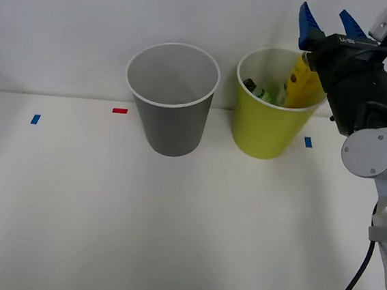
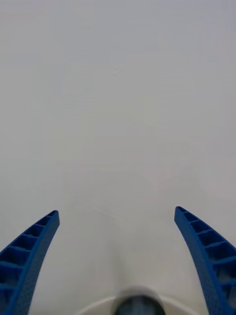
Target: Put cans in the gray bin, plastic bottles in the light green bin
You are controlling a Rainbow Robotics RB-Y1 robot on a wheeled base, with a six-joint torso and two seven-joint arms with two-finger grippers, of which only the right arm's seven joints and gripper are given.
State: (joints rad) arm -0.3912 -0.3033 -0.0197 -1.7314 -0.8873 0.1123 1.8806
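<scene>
Jaws spread and empty, raised just above green bin; yellow bottle inside, below them; gray bin well apart.

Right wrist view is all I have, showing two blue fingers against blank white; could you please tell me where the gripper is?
Observer: The right gripper is raised, open and empty, above the light green bin.
Operator: Is anything in that bin?
Observer: Yes, a yellow bottle leans inside, beside a green bottle.
Operator: And the other bin?
Observer: The gray bin stands to its left; no cans show inside it.
</scene>
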